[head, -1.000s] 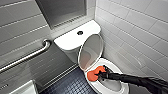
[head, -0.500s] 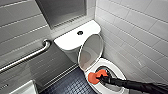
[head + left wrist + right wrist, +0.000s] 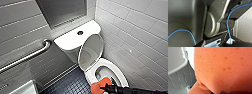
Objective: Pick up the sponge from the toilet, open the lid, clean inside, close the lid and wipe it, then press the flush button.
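The white toilet stands against the tiled wall. Its oval lid is raised and leans back on the tank. The round flush button sits on the flat tank top. The orange-red sponge hangs over the front part of the open bowl's rim. My right gripper, reaching in from the right on a dark arm, is shut on it. In the right wrist view the sponge looms very large, with the white lid's edge behind it. The water inside the bowl is mostly visible.
A metal grab bar runs along the grey tiled wall left of the toilet. White tiled wall stands close on the right. Dark blue mosaic floor lies in front, and a white object stands at the lower left.
The right gripper and the sponge have drawn back from deeper in the bowl toward its front rim. The lid stays raised.
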### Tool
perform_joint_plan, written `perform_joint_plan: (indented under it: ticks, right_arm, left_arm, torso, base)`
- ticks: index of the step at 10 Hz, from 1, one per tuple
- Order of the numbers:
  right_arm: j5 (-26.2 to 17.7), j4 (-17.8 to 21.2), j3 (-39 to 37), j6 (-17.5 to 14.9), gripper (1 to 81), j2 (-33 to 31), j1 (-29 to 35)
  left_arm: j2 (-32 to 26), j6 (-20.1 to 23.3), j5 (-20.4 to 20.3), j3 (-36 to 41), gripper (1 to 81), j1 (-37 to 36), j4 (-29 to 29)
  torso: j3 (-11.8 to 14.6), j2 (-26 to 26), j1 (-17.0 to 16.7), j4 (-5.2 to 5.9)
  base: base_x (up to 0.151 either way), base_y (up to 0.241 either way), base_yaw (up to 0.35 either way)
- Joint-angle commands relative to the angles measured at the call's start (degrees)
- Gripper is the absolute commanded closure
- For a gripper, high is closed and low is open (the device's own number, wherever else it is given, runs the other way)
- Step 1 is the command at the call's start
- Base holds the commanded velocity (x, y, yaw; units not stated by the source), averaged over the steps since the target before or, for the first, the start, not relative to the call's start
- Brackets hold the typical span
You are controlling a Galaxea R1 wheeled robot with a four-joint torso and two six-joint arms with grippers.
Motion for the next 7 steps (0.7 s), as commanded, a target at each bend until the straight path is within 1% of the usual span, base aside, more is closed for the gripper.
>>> perform_joint_plan:
  ticks: [1,3,4,6,7]
  right_arm:
    - [-2.5,-0.9,6.3,-0.2,81.1,-7.5,0.0]
    - [-1.6,-1.0,8.2,-0.2,81.1,-11.1,-2.4]
    - [0.2,-1.8,9.8,-0.2,81.1,-13.6,-4.0]
    - [2.3,-2.1,12.4,-0.2,81.1,-17.7,-7.3]
    - [3.7,-2.7,12.8,-0.2,81.1,-19.2,-9.2]
  left_arm:
    - [-0.5,0.0,1.5,0.8,1.0,2.5,1.1]
    - [-0.7,0.0,1.5,0.8,1.0,2.5,1.2]
    - [-0.7,0.1,1.5,0.8,1.0,2.5,1.2]
    - [-0.6,0.1,1.2,0.8,1.0,2.5,1.2]
    - [-0.8,0.1,0.1,0.8,1.0,2.5,1.3]
  torso:
    - [0.0,0.0,0.0,0.00]
    - [0.0,0.0,0.0,0.00]
    - [0.0,0.0,0.0,0.00]
    - [0.0,0.0,0.0,0.00]
    - [0.0,0.0,0.0,0.00]
  base:
    - [0.000,0.000,0.000]
    - [0.000,0.000,0.000]
    - [0.000,0.000,0.000]
    - [0.000,0.000,0.000]
    - [0.000,0.000,0.000]
